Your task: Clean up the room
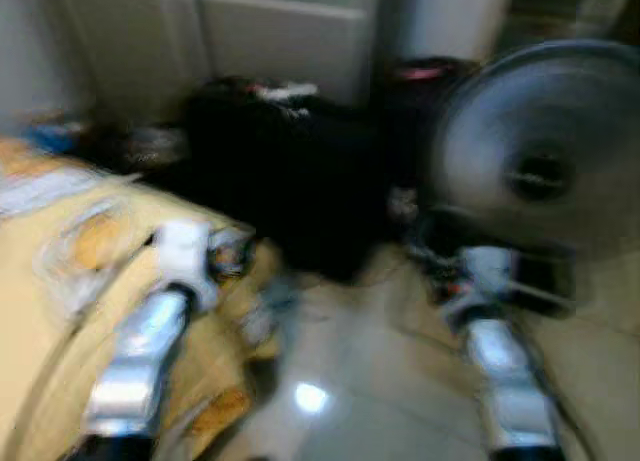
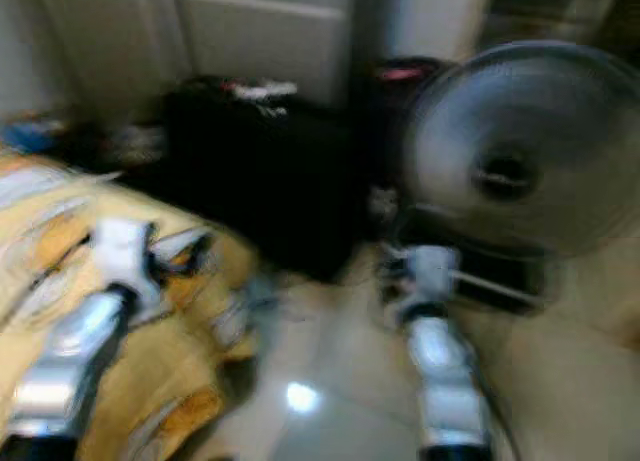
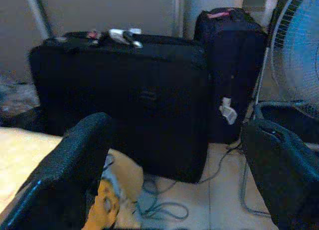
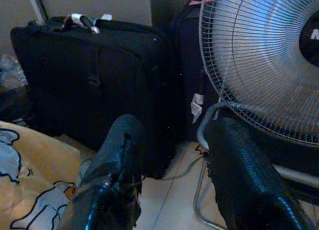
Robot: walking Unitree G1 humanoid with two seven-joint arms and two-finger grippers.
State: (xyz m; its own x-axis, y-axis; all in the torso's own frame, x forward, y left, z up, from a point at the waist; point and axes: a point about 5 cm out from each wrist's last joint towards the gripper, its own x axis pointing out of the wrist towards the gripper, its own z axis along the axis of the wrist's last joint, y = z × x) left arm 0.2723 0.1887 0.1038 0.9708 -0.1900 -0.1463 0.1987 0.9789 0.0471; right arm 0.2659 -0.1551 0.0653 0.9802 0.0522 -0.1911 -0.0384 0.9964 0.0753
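Standing here, nearest me both arms are held out, the left over the yellow bedding and the right over the glossy tiled floor (image 1: 330, 381). The left tool (image 3: 174, 180) is spread wide and empty beside the yellow printed bedding (image 1: 60, 281); the right tool (image 4: 172, 175) is likewise spread with nothing between its textured black fingers. A thin cable (image 3: 159, 207) loops on the floor just ahead. Beyond stand a boxy black fabric suitcase (image 3: 124, 95), a taller dark bag (image 3: 232, 65) and a wire-grilled round fan (image 4: 264, 65). The head views are blurred, so I'd judge it best to steady first, then choose one loose item.
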